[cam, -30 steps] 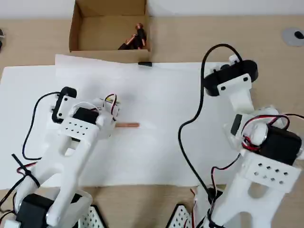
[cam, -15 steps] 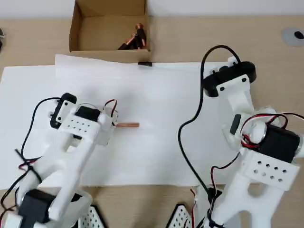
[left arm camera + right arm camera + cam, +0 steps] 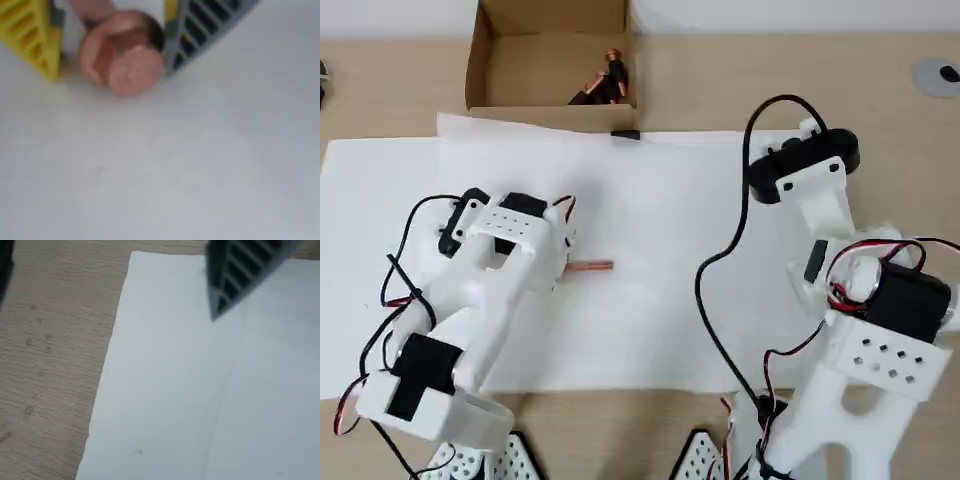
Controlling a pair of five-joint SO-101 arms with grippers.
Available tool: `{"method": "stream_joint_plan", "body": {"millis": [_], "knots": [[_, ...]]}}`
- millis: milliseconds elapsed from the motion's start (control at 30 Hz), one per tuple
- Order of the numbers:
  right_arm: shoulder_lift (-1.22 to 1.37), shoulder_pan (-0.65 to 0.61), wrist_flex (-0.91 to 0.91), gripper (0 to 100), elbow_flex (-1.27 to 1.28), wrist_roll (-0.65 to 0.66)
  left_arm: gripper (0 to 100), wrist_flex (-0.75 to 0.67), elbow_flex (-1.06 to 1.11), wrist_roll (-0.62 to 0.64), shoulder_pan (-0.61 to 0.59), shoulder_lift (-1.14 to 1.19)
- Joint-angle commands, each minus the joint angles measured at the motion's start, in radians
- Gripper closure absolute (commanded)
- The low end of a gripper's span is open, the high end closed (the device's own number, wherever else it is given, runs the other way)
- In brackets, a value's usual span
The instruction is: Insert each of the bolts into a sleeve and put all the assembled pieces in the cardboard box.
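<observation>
A copper bolt [image 3: 592,266] lies on the white paper [image 3: 660,200], its head end under my left gripper [image 3: 555,255]. In the left wrist view the bolt head [image 3: 122,55] sits between the yellow finger [image 3: 30,35] and the grey finger [image 3: 200,25]. The grey one touches it, with a thin gap at the yellow one, so the left gripper [image 3: 112,72] is open around it. A small black sleeve [image 3: 625,134] lies at the paper's far edge. The cardboard box [image 3: 480,60] holds assembled pieces [image 3: 605,85]. My right gripper [image 3: 790,165] hangs open at the paper's right edge, holding nothing.
Bare wooden table [image 3: 50,365] borders the paper's right edge [image 3: 112,365]. A black cable [image 3: 720,260] loops from the right arm across the paper's right part. A grey disc [image 3: 935,75] lies at the far right.
My left arm has swung forward and come down over the bolt's head end. The bolt has stayed in place. The right arm has hardly moved.
</observation>
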Motion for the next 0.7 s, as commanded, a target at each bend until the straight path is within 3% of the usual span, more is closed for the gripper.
{"method": "stream_joint_plan", "body": {"millis": [0,33,267,433,533,667], "knots": [[-0.008,0.015,-0.015,68.7,0.002,0.009,96,-0.011,-0.057,0.049,-0.034,0.045],[-0.008,0.015,-0.015,68.7,0.002,0.009,100,-0.012,-0.061,0.055,-0.044,0.050],[-0.013,0.013,-0.015,68.7,0.001,0.008,99,0.002,-0.129,0.035,-0.087,0.053],[-0.008,0.013,-0.063,68.7,0.002,0.005,99,0.157,-0.310,-0.094,-0.112,-0.016],[-0.008,0.015,-0.123,68.7,0.002,0.005,99,0.325,-0.448,-0.230,-0.121,-0.102],[-0.008,0.015,-0.190,68.7,0.004,0.008,99,0.502,-0.582,-0.543,-0.133,-0.193]]}}
